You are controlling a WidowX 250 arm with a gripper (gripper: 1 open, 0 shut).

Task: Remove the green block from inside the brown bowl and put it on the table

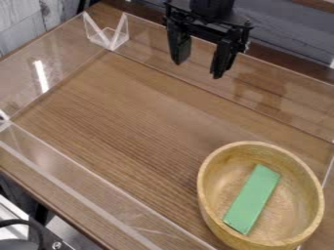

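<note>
brown wood grain runs across the bench [124, 122], with low clear walls along its edges. the black tool [204, 61] hangs near the far side, fingers spread wide, holding nothing. the green block [252, 199] lies inside the brown bowl [209, 191], at the near right corner.

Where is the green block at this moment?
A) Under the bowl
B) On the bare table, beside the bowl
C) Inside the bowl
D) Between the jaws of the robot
C: the green block lies on the inner bottom of the brown bowl, with the bowl's rim all around it.
</note>
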